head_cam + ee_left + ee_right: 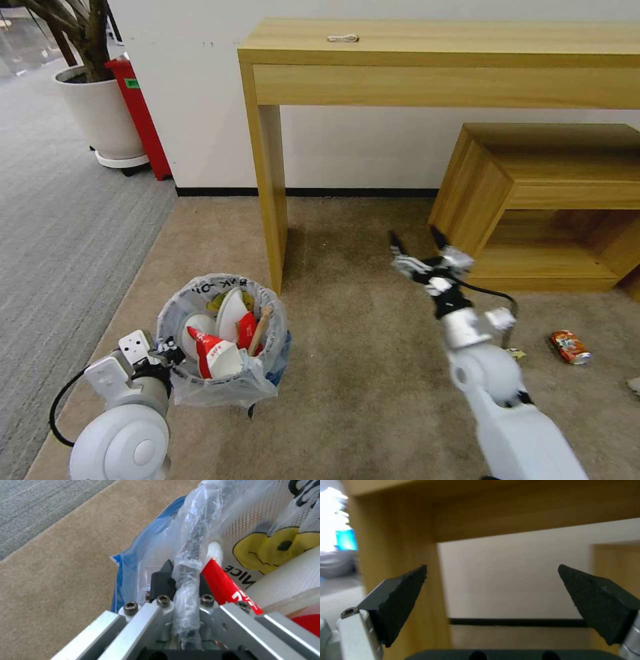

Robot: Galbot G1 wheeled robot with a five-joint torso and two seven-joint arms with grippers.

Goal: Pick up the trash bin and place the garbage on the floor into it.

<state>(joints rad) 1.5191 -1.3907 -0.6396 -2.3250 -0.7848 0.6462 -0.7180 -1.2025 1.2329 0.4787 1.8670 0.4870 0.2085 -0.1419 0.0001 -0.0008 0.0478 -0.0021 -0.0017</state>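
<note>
The trash bin [223,373] is at my lower left on the beige floor [360,373], near the table leg. Its crinkly plastic bag holds white slippers, red wrappers and a chopstick. My left gripper [170,352] is shut on the bin's near rim. In the left wrist view the left gripper [185,572] pinches the bag-covered rim of the bin [206,525] between black fingers. My right gripper [417,243] hangs open above the carpet in the middle, holding nothing; its fingers [403,595] stand wide apart. Garbage on the floor: a crushed red can [570,347] and a small scrap [515,354] to the right.
A wooden console table [440,53] stands against the wall, its leg [270,200] just behind the bin. A low wooden shelf [553,193] sits at the right. Grey ribbed carpet [60,233], a white planter [100,113] and a red object [140,113] lie to the left.
</note>
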